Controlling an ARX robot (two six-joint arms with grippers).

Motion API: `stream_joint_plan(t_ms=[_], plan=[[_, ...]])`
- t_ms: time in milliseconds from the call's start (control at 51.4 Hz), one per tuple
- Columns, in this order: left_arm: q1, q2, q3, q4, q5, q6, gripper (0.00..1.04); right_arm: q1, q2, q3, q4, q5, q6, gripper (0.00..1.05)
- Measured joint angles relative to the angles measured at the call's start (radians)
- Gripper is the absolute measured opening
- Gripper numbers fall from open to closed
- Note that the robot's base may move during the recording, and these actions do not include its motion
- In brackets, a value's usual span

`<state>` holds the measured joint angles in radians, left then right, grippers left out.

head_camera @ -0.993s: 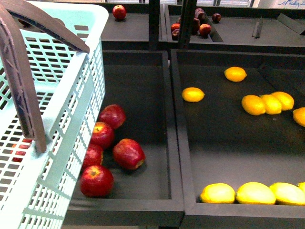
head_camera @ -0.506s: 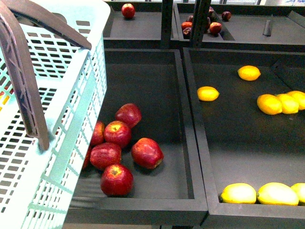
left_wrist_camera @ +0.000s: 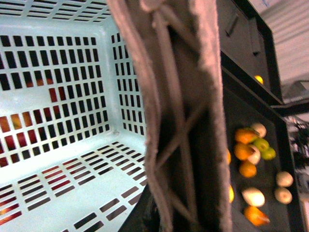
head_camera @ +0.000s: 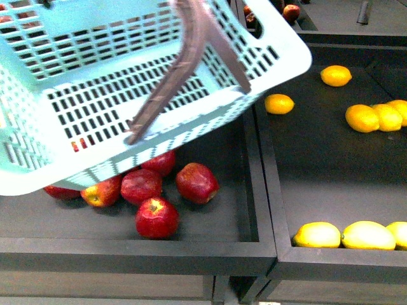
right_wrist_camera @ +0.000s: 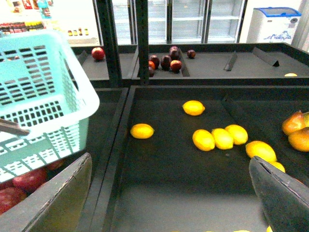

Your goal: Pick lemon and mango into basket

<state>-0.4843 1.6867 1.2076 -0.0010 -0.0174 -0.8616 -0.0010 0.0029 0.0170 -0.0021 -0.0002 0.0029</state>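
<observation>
Here, the black desk [head_camera: 127, 254] is shown as two sunken trays split by a raised divider [head_camera: 261, 190] running from front to back.

The basket [head_camera: 63, 171], turquoise and slotted, is seen lifted and tilted above the left tray, with its opening turned toward the front camera. One corner reaches over the divider. Its brown handle [head_camera: 166, 82] is raised across the opening. In the left wrist view this handle fills the middle of the picture, and the left gripper itself cannot be made out there, so its state cannot be told.

The right gripper [right_wrist_camera: 170, 159] is seen with its two grey fingers [right_wrist_camera: 63, 198] spread wide apart and nothing between them, over the right tray.

Red apples [head_camera: 156, 217] are grouped near the front edge of the left tray, several partly under the basket.

Three pale yellow oblong fruits [head_camera: 369, 235] lie in a row along the front edge of the right tray. Their kind cannot be told.

The mango [right_wrist_camera: 293, 123], yellow-orange, is seen only in the right wrist view, at the right edge of the right tray, touching a second fruit like it.

One lemon [head_camera: 280, 103] lies just beside the divider. Another lemon [head_camera: 335, 75] lies toward the back edge. A touching cluster [head_camera: 362, 118] sits near the right edge.
</observation>
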Motion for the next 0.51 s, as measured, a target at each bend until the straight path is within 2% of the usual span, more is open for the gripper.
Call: stream_joint_plan(t_ms=[214,506], plan=[[-0.142,0.111,0.087,0.000,0.019,-0.076,0.05,0.000,0.000,0.000,0.000,0.000,0.000,0.96],[-0.248,0.148,0.108,0.042,0.097,-0.098,0.05,0.000,0.000,0.000,0.000,0.000,0.000,0.96]])
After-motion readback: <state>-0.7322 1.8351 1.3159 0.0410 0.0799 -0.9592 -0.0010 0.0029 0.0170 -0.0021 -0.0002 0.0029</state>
